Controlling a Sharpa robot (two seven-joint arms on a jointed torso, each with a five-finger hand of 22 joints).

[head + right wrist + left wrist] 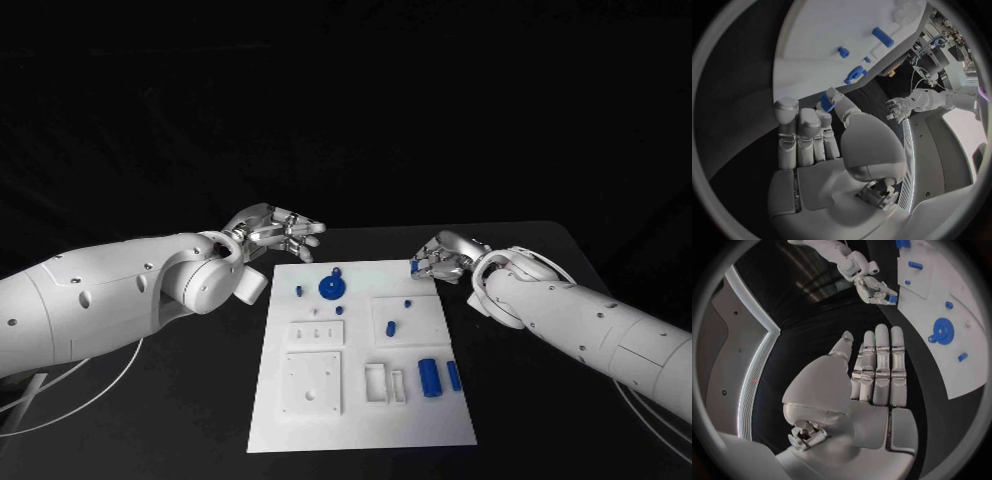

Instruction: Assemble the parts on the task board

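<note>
A black table (173,420) under a dark backdrop carries the scene, with the white task board (361,420) lying lengthwise down the centre of the head view.

Two white arms close in on the board's far end. The left arm (101,300) enters from the left edge; the left hand (277,232) hovers just off the board's upper-left corner, its fingers apart and holding nothing, a reading borne out by the left wrist view, where the fingers stand straight and side by side. The right arm (591,325) comes in from the right edge; the right hand (440,260) sits at the board's upper-right corner and pinches a small blue part (418,267) between thumb and fingertip. The right wrist view shows that same piece at the thumb tip, though its exact shape is hard to make out.

On the board, a blue gear wheel (332,288) lies in the upper middle, with a short blue peg (300,291) to its left and another blue peg (339,310) just below it. Further down the frame, a blue block (391,326) sits on a raised white panel, and two larger blue cylinders (430,375) lie side by side at lower right.

Judging by the layout, the assembly looks to be at an early stage: one part is in hand, while most pieces appear loose and several white recesses at lower left remain unfilled.
</note>
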